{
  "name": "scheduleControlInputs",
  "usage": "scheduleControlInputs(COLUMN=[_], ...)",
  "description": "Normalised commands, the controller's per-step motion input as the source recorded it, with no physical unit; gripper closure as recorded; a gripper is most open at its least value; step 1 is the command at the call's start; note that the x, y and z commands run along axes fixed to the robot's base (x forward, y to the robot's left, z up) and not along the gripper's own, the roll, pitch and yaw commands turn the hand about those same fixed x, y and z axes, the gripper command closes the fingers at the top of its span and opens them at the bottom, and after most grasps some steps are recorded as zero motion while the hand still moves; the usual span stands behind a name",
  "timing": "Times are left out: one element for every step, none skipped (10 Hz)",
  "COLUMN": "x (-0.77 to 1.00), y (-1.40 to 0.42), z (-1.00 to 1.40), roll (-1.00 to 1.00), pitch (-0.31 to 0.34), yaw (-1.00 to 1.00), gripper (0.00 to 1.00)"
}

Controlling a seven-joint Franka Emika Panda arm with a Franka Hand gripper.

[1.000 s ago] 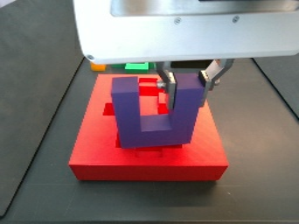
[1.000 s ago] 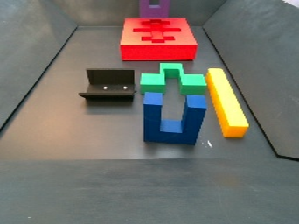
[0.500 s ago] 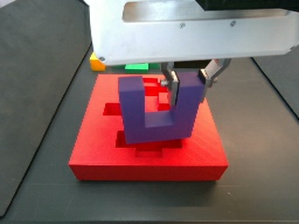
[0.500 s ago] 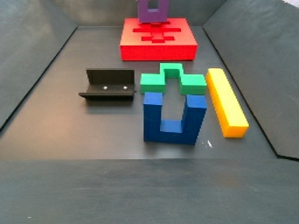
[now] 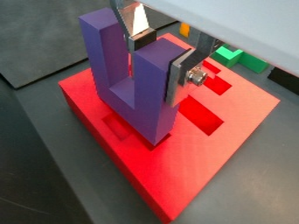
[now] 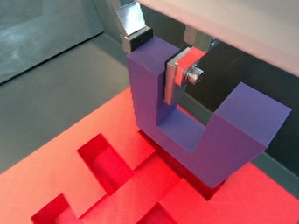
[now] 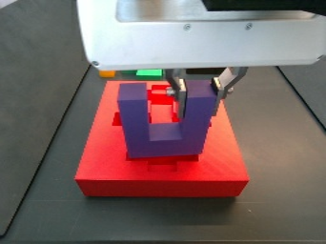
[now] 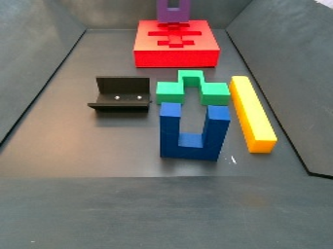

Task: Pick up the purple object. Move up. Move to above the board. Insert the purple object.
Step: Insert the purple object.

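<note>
The purple object (image 7: 159,122) is a U-shaped block held upright with its prongs up. My gripper (image 7: 199,91) is shut on one prong, as both wrist views show (image 5: 149,54) (image 6: 156,54). The block (image 5: 131,83) (image 6: 193,127) hangs low over the cut-outs of the red board (image 7: 159,174), its base right at the board's top. I cannot tell whether it touches. The board also shows in both wrist views (image 5: 176,171) (image 6: 82,179). In a side view the board (image 8: 208,49) lies at the far end and only the block's lower part (image 8: 172,9) shows.
A blue U-shaped block (image 8: 196,128), a green notched block (image 8: 190,89) and a yellow bar (image 8: 252,115) lie together mid-floor. The fixture (image 8: 120,95) stands to their left. Dark sloped walls ring the floor. The green block also shows beyond the board (image 5: 229,55).
The gripper and the purple block have shifted slightly over the board, and the block now stands straighter. The grip is unchanged.
</note>
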Motion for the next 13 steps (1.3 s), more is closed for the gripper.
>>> scheduleControlInputs(x=[-0.09, -0.01, 0.0, 0.0, 0.0, 0.0, 0.0, 0.0, 0.0, 0.0, 0.02, 0.09, 0.24], y=[-0.11, -0.06, 0.0, 0.07, 0.09, 0.04, 0.0, 0.0, 0.0, -0.03, 0.0, 0.0, -0.05], z=[-0.04, -0.05, -0.08, -0.06, -0.04, -0.09, -0.17, -0.17, -0.16, -0.15, -0.13, -0.11, -0.08], roll=[0.09, 0.06, 0.07, 0.05, 0.02, 0.02, 0.0, 0.0, 0.0, 0.0, 0.01, 0.01, 0.01], pitch=[0.0, 0.0, 0.0, 0.0, 0.0, 0.0, -0.017, -0.02, -0.004, 0.0, 0.0, 0.0, 0.0], yaw=[-0.18, -0.14, -0.07, -0.02, 0.0, 0.0, 0.0, 0.0, 0.0, 0.0, 0.0, 0.0, 0.0], gripper=[1.0, 1.0, 1.0, 1.0, 1.0, 1.0, 1.0, 1.0, 1.0, 1.0, 1.0, 1.0, 1.0])
